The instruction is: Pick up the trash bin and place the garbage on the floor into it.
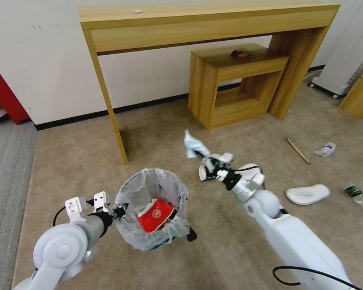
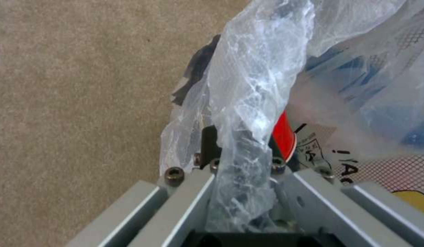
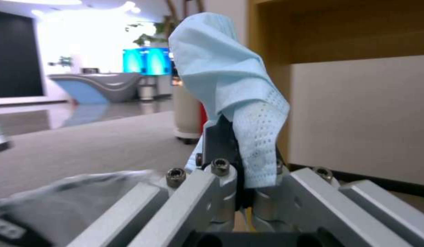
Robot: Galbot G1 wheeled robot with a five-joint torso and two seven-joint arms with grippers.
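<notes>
Trash bin (image 1: 152, 209) on floor (image 1: 157, 133), slipper (image 1: 307, 194) to its right

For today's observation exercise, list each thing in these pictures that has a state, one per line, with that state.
Small round dark trash bin with crinkly white liner: upright, partly filled, rim gripped.
Left pincer: shut on the bin's rim.
Right pincer: shut on a pale blue face mask, raised.
Red paper cup: inside the bin.
White slipper: lying on the beige carpet.
Wooden stick: lying on the carpet.

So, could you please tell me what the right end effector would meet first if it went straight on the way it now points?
Probably the wall beneath the tall wooden table; the right end effector, shut on a blue cloth, aims there, depth unclear.
</notes>
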